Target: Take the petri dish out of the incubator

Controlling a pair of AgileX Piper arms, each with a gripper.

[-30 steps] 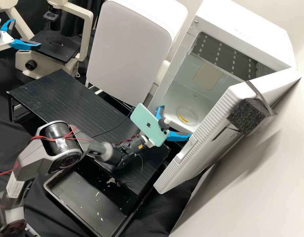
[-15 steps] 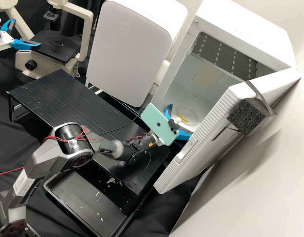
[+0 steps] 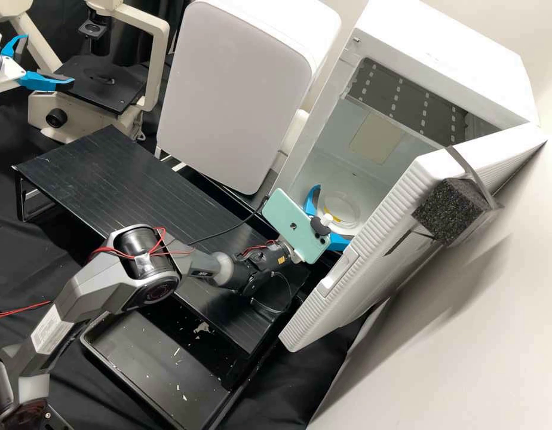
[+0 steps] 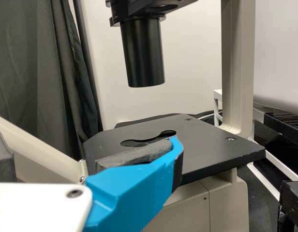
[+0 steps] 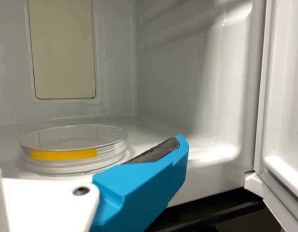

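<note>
The black tray point(image 3: 144, 358) and the slatted tabletop point(image 3: 103, 173) lay under the right arm point(image 3: 138, 269), so a good carry out would have wanted enough lift to clear the incubator's lip first. At the incubator's mouth, the right gripper point(image 3: 333, 213) had its jaws spread wide with nothing in them. The green phone point(image 3: 296, 226) mounted on it sat near the open door point(image 3: 401, 221); any turn of the wrist there called for care, since phone or finger could knock the door's edge.

The petri dish point(image 5: 74, 145) lay flat on the white floor of the incubator point(image 3: 443, 60), just inside, a yellow strip point(image 5: 64, 154) on its side wall. It seemed to lie in the line of the jaws, though whether either finger touched it I could not tell. The step looked like the last of the approach: best done low and level, slowly, until the pads flanked the dish at its widest. Closing too early would likely have pinched the near curve and shot the dish deeper in. A soft, even squeeze suited the thin clear plastic; gripping too high might have lifted only a lid.

Farther off, the left gripper point(image 3: 47, 58) stood by the microscope point(image 3: 156, 60), its jaws apart and holding nothing.
</note>
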